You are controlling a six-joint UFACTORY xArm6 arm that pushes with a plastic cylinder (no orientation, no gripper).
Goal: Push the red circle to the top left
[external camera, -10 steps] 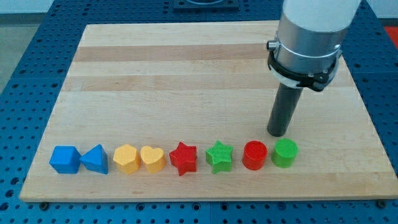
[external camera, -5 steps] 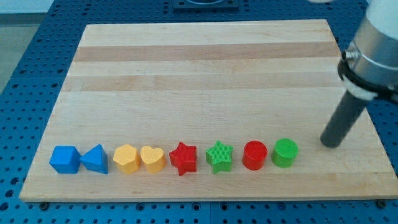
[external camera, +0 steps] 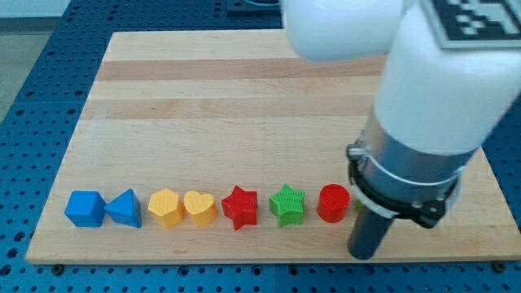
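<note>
The red circle stands in the row of blocks near the view's bottom edge of the wooden board. My tip is down near the board's bottom edge, just below and right of the red circle. The rod and the arm's body cover the green circle almost fully; only a sliver shows right of the red circle. The tip does not touch the red circle.
Left of the red circle stand a green star, a red star, a yellow heart, a yellow hexagon, a blue triangle and a blue cube. The arm's white body fills the view's upper right.
My tip moved from above the green circle out to its right, then down and back left to below the row. The arm now hides the green circle. The blocks have not moved.
</note>
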